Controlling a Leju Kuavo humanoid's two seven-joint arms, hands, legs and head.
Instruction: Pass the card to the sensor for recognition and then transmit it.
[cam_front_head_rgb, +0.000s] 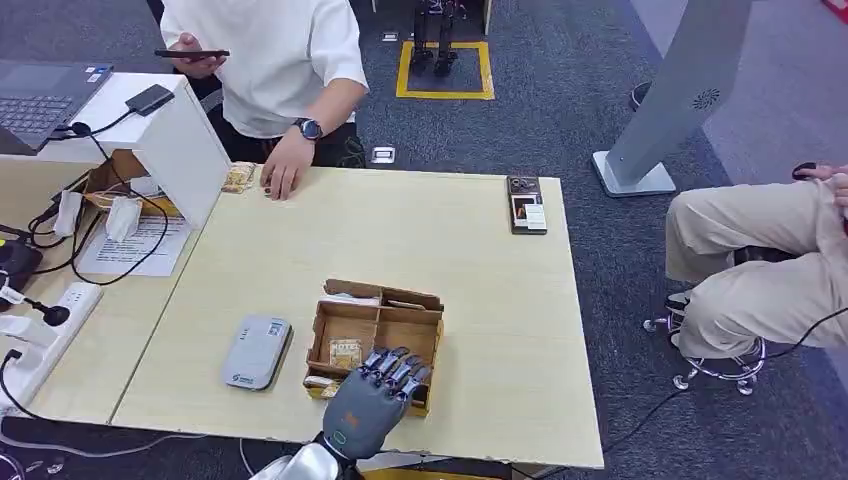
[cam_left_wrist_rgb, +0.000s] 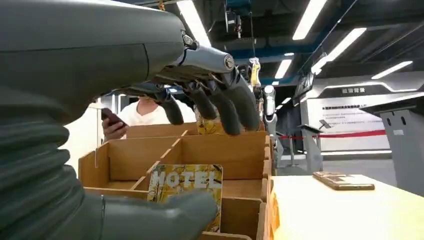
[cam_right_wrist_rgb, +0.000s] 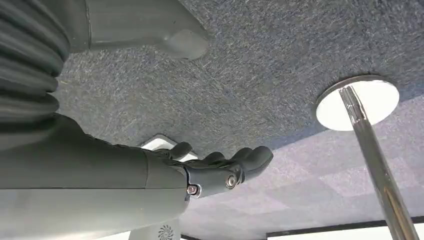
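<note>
Card, thin rectangular plastic, yellow-patterned with white "MOTEL" lettering (cam_left_wrist_rgb: 185, 186): stands upright on edge in a near compartment of the brown cardboard divided organiser box (cam_front_head_rgb: 405, 320), its upper edge rising above the divider beside it. Judged light, stiff and smooth-faced, so likely to slip under a loose pinch; it may flex a little but should not crease easily. Best purchase appears to be the exposed upper edge, thumb on one face and fingers on the other, lifting straight up clear of the box walls.

Left robot hand, grey ribbed cover with darker fingers (cam_front_head_rgb: 372, 400): hovers over the near side of the box with fingers apart, holding nothing; the thick thumb (cam_left_wrist_rgb: 165, 215) sits just in front of the card, the fingers (cam_left_wrist_rgb: 227, 107) arch above it, apart from it.

Right robot hand, same build (cam_right_wrist_rgb: 220, 167): hangs over blue-grey carpet, fingers loosely extended, empty.

Sensor, flat grey rounded-rectangle reader (cam_front_head_rgb: 257, 351): lies on the pale wood counter (cam_front_head_rgb: 480, 270) just beside the box.

Person in white shirt (cam_front_head_rgb: 265, 60): sits at the counter's far edge beyond the box, holding a phone, one hand resting on the counter.
</note>
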